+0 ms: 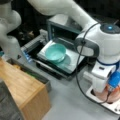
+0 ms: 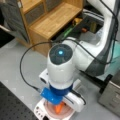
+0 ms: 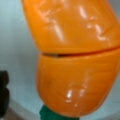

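Observation:
An orange toy carrot (image 3: 75,57) with a green stub (image 3: 50,113) at its end fills the wrist view, lying on a pale surface. In a front view the carrot (image 2: 59,108) rests in a pinkish plate (image 2: 51,112) on a white rack (image 2: 38,111) directly under the arm's hand. My gripper (image 1: 110,93) points straight down into that plate (image 1: 116,96) at a front view's bottom right. A dark finger (image 3: 3,92) shows at the wrist view's left edge, beside the carrot. The arm's wrist hides most of the fingers in both front views.
A teal bowl (image 1: 55,52) sits on the lowered door of a toaster oven (image 1: 62,27). A wooden cabinet (image 1: 22,85) (image 2: 55,17) stands nearby, with a grey bin (image 1: 32,72) along its side. A black cable (image 1: 80,75) loops from the wrist.

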Controlling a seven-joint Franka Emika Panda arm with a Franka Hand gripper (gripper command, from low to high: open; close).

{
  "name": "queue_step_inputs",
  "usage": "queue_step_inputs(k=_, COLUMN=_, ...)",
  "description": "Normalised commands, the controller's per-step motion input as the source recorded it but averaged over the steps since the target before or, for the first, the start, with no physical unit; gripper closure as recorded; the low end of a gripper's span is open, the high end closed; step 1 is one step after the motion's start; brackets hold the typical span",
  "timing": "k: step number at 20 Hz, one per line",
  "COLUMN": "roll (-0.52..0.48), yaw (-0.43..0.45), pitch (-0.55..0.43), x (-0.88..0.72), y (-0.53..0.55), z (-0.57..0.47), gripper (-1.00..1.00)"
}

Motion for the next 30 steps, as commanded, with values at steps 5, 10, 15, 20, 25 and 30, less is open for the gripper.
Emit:
queue_step_inputs(k=5, roll=-0.078, yaw=0.034, pitch=-0.14, x=-0.14, y=-0.02, z=-0.09, gripper=-1.0)
queue_step_inputs(k=10, roll=-0.078, yaw=0.04, pitch=-0.139, x=-0.13, y=-0.02, z=-0.1, gripper=-1.0)
queue_step_inputs(k=15, roll=-0.073, yaw=0.039, pitch=-0.146, x=-0.12, y=-0.01, z=-0.11, gripper=-1.0)
queue_step_inputs(k=20, roll=-0.042, yaw=0.034, pitch=-0.164, x=-0.12, y=-0.01, z=-0.13, gripper=-1.0)
queue_step_inputs(k=25, roll=-0.031, yaw=0.045, pitch=-0.159, x=-0.13, y=-0.03, z=-0.15, gripper=-1.0)
queue_step_inputs(k=30, roll=-0.032, yaw=0.048, pitch=-0.16, x=-0.13, y=-0.05, z=-0.16, gripper=-1.0)
